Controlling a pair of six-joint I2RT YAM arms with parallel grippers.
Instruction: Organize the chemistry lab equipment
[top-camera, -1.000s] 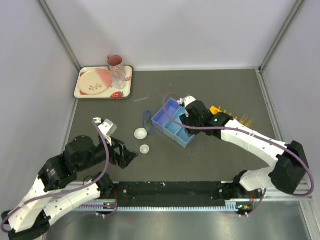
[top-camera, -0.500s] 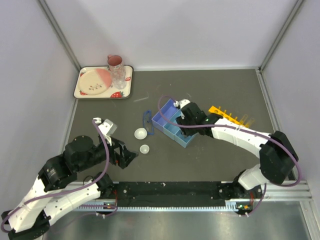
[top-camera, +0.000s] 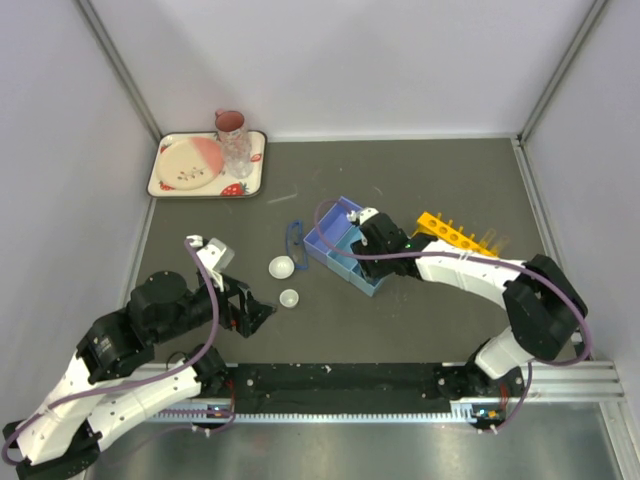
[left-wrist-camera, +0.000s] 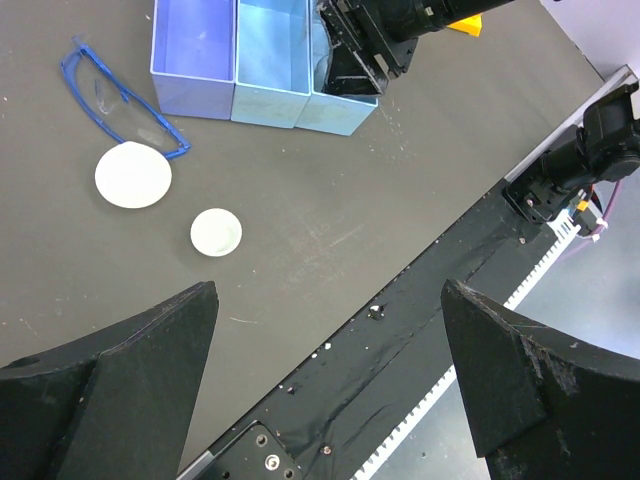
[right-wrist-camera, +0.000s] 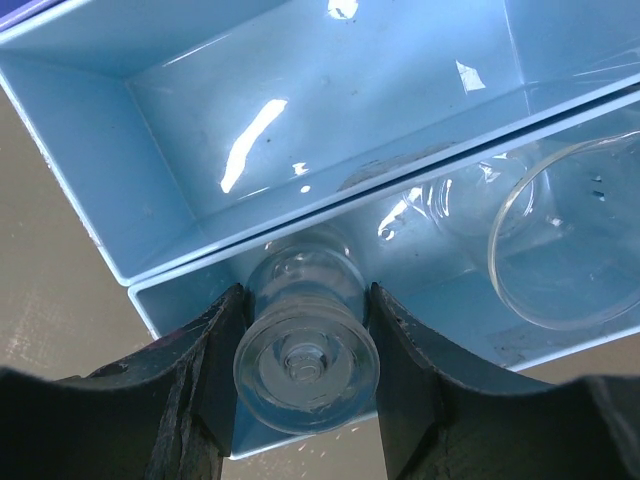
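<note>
Blue divided plastic tray (top-camera: 335, 238) sits angled near mid-table, slightly right of centre; right gripper (right-wrist-camera: 305, 295) is down in its end compartment, the one farthest from the blue-rimmed clear goggles (top-camera: 293, 240), fingers (right-wrist-camera: 215, 350) pinching a small clear glass vessel (right-wrist-camera: 305, 365) by its sides, round base facing the wrist camera; a larger clear glass beaker (right-wrist-camera: 560, 240) stands upright in the same compartment, just beside the vessel; goggles lie flat on the table just beside the tray's left end; two small white round dishes (top-camera: 281, 267) sit apart from each other, left of the tray toward the front edge, the bigger one just beside the goggles; yellow holed tube rack (top-camera: 450, 230) is right of the tray, behind the right arm, toward the right edge; left gripper (left-wrist-camera: 325, 370) hangs over the front-left part of the table, jaws spread wide, empty; cream strawberry-patterned tray (top-camera: 255, 170) in the far-left corner carries a pink-and-cream plate (top-camera: 188, 165), a pink mug (top-camera: 231, 124) and a clear tumbler (top-camera: 238, 155), mug and tumbler upright at its far edge.
</note>
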